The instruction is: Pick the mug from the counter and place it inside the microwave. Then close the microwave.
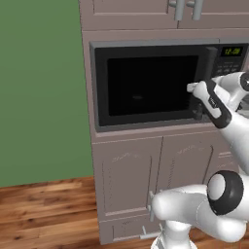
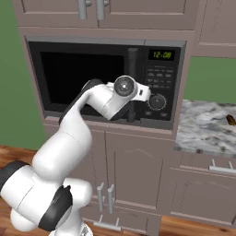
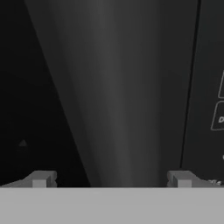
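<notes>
Gripper point(image 3: 111, 179): fingers spread wide and released, set either side of the grey vertical door handle point(image 3: 118, 96), holding nothing. Microwave point(image 2: 83, 73): door shut, dark glass, green clock digits point(image 2: 162, 55) and round dial point(image 2: 157, 101) on its right panel. Counter point(image 2: 207, 126): to the right, bearing a small brown object point(image 2: 230, 120). Cabinets point(image 1: 131, 180): below.

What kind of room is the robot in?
It looks like a kitchen. There is a built-in microwave with a green clock, wooden cabinets above and below it, and a marbled stone counter to the side.
</notes>
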